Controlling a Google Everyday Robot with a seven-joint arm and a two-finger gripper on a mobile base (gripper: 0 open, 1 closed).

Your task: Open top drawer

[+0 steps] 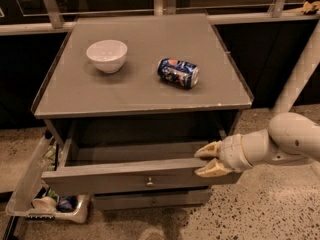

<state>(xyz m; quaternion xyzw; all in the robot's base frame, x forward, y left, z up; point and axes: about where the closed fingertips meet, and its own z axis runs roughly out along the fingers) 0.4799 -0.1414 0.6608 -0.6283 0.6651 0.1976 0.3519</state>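
Note:
The top drawer [125, 176] of a grey cabinet is pulled well out; its flat front panel carries one small round metal knob [149, 182] at centre, and its plain grey inside shows. My gripper [206, 161] reaches in from the right, its two tan fingers [212, 170] at the right end of the drawer front's top edge, one above and one below it. The white arm [285, 141] extends off to the right. A slimmer drawer front [150, 200] sits shut underneath.
On the cabinet top [75, 94] stand a white bowl [107, 55] and a blue can [178, 72] lying on its side. A clear bin [45, 206] with small items sits on the speckled floor at lower left. A metal rail runs behind.

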